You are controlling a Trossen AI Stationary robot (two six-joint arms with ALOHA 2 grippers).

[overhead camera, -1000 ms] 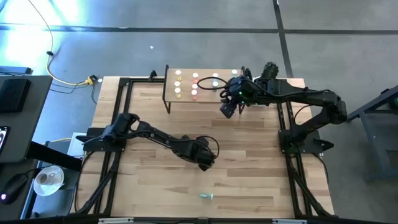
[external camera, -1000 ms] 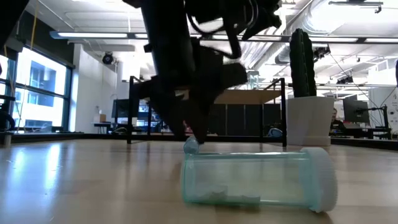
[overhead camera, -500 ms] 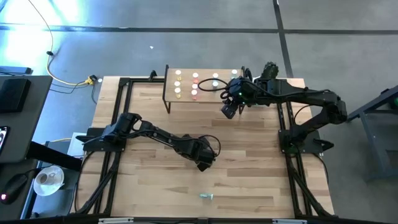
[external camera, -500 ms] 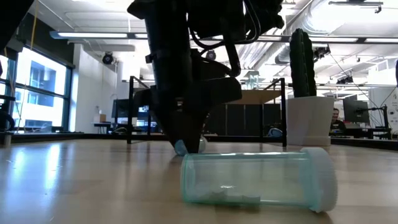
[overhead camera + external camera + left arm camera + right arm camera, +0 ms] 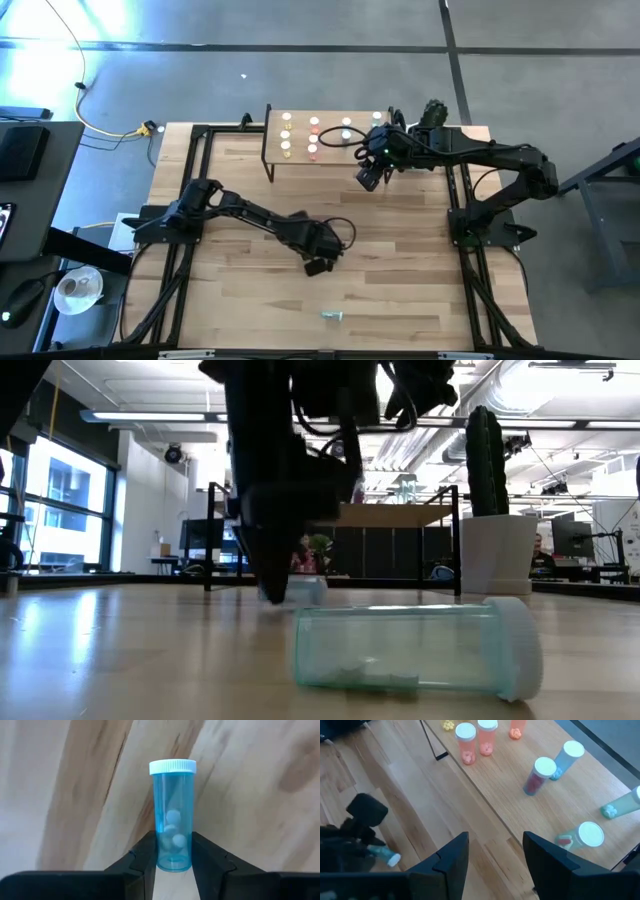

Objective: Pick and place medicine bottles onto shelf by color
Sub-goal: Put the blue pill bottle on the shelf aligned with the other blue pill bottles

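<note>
Midway across the wooden surface (image 5: 400, 250), left end effector (image 5: 173, 865) clenched on a blue bottle (image 5: 173, 815), fingers (image 5: 145, 860) pinching its base, white cap pointing away from the wrist, long axis in line with the fingers; a few pale tablets visible inside. Nearer the front edge, lying on its side: a green bottle (image 5: 415, 648), long axis across the low view, white cap to that picture's right, small dark bits resting along its lower wall. At the back, on the shelf (image 5: 330, 118): yellow, pink and pale-capped bottles upright in columns. Beside the shelf's right end, above the surface: right end effector (image 5: 492, 855), released, fingers spread, grasping nothing.
</note>
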